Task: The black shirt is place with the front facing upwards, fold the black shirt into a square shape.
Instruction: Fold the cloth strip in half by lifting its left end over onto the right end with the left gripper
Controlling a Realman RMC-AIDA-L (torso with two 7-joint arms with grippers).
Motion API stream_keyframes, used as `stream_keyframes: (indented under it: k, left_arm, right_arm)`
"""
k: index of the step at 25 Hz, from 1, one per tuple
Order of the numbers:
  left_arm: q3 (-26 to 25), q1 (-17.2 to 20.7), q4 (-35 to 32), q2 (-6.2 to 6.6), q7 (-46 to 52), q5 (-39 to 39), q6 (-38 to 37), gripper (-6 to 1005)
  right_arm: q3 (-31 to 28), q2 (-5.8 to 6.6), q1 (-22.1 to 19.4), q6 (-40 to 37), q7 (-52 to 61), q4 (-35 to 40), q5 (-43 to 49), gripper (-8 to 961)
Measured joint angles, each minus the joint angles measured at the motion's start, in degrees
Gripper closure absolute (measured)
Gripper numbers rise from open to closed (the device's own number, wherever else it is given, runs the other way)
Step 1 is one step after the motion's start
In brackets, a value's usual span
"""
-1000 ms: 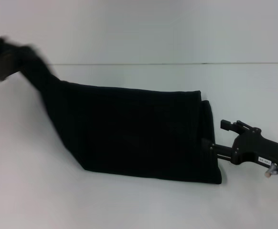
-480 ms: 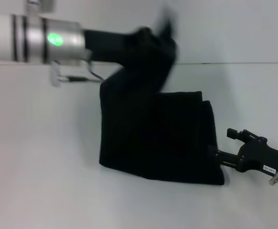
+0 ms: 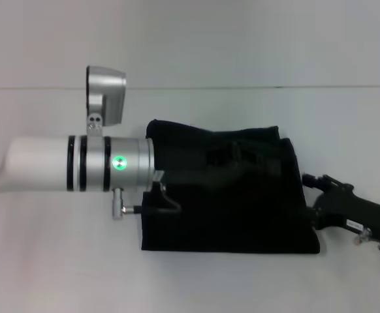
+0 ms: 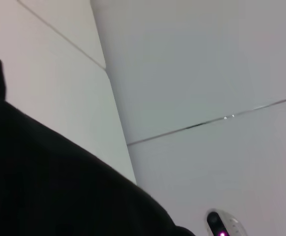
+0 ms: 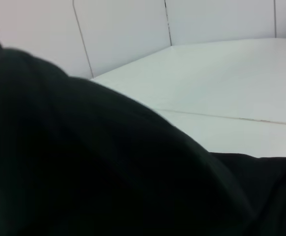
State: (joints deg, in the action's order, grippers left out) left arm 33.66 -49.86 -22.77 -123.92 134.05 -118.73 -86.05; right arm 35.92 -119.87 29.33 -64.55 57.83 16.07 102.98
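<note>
Since half a second ago, the left gripper [image 3: 232,155] has been swung down over the black shirt [image 3: 242,208]; whether it is clamped cannot be told. Beneath it, the shirt lies as a plain black near-square bundle on the white table [image 3: 59,261]. Touching its edge, the right gripper [image 3: 311,205] is seen, jaws hidden. Cloth is shown by both wrist views.

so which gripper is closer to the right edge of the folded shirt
The right. The right gripper sits against the black shirt at its right edge, low on that side. The left gripper reaches in from the left, over the shirt's upper middle.
</note>
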Motion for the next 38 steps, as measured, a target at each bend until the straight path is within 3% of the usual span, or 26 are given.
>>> stream_keyframes:
  k: [13,22,28,38]
  left_arm:
    - [0.1,-0.2,-2.2,0.05,-0.2,0.1,0.6,989]
    - [0.2,0.5,-2.0,0.0,-1.3,0.1,-0.6,990]
    - [0.2,1.0,-1.2,-0.01,-2.8,-0.4,-1.1,990]
    - [3.6,-0.7,7.7,-0.51,-8.9,-0.2,11.5,990]
  right_arm:
    - [3.8,-0.35,3.5,-0.6,2.6,-1.0,0.2,8]
    - [3.3,-0.45,11.9,11.5,2.5,-3.6,-6.8,8]
    - [3.4,-0.26,15.0,15.7,2.4,-2.5,-9.2,9]
    - [3.7,0.0,14.4,20.1,1.9,0.7,-9.3,9]
